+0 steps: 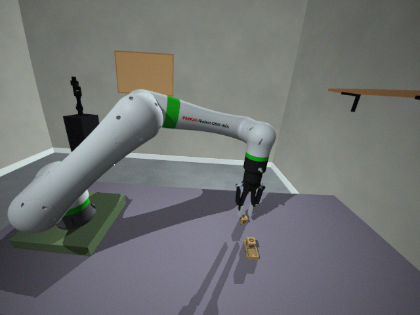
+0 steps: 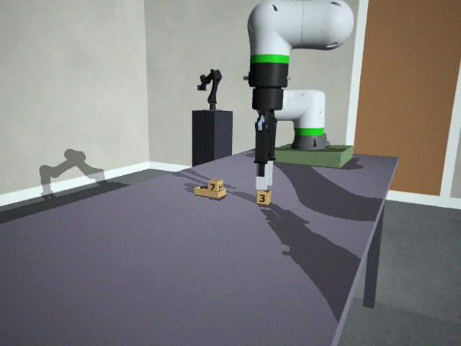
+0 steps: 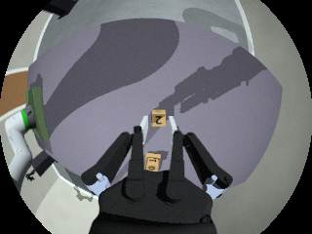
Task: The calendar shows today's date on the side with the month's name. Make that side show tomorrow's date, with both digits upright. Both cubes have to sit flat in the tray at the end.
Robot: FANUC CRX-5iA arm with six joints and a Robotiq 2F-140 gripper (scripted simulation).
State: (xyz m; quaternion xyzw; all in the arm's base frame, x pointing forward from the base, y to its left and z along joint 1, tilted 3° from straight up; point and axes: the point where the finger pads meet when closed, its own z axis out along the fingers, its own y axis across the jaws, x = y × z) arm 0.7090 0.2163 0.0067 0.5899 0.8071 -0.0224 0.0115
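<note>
A loose tan cube (image 1: 243,220) (image 2: 263,197) (image 3: 156,119) stands on the purple table (image 1: 322,244) (image 2: 148,260), with a 3 on the side facing the exterior camera. The small tan tray (image 1: 253,254) (image 2: 202,192) lies a short way from it. The tray holds the second cube (image 1: 250,241) (image 2: 215,184) at one end, showing a 7, and its other slot is empty. My gripper (image 1: 245,213) (image 2: 263,184) (image 3: 158,122) points straight down, directly over the loose cube. Its fingers are partly open and the tips are just above the cube's top, holding nothing.
The arm's green base plate (image 1: 102,216) (image 2: 320,156) sits at the table's far end. A black pedestal with a small black robot arm stands beyond the table. The table's edge (image 2: 372,238) runs well to the loose cube's right in the exterior view.
</note>
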